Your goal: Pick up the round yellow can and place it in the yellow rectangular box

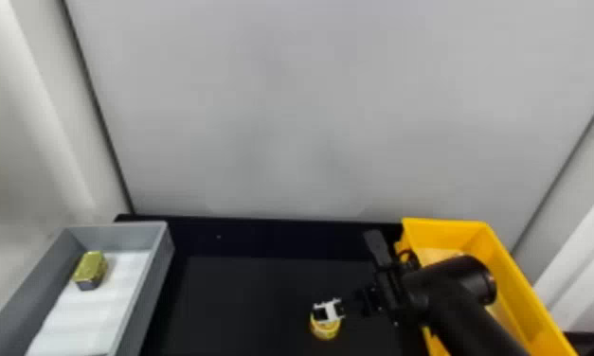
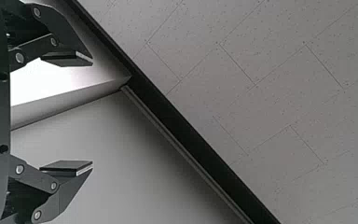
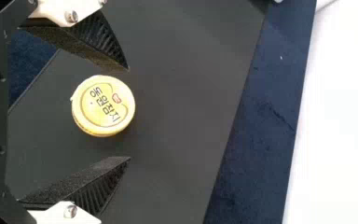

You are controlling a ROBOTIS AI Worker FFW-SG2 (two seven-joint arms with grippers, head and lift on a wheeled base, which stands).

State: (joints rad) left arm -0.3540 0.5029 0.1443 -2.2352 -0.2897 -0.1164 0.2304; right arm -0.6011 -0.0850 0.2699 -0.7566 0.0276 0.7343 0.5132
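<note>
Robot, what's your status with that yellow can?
Right jaws open at yellow can, gap either side. Left jaws open, empty. Nothing visible between right jaws and can.

The round yellow can [image 3: 103,106], dark print on its closed top, stood upright on the black surface [image 1: 243,293], nearer its right edge than its left; the rectangular yellow box [image 1: 511,279], open-topped, sat upright along the right edge, by the far right corner.
</note>
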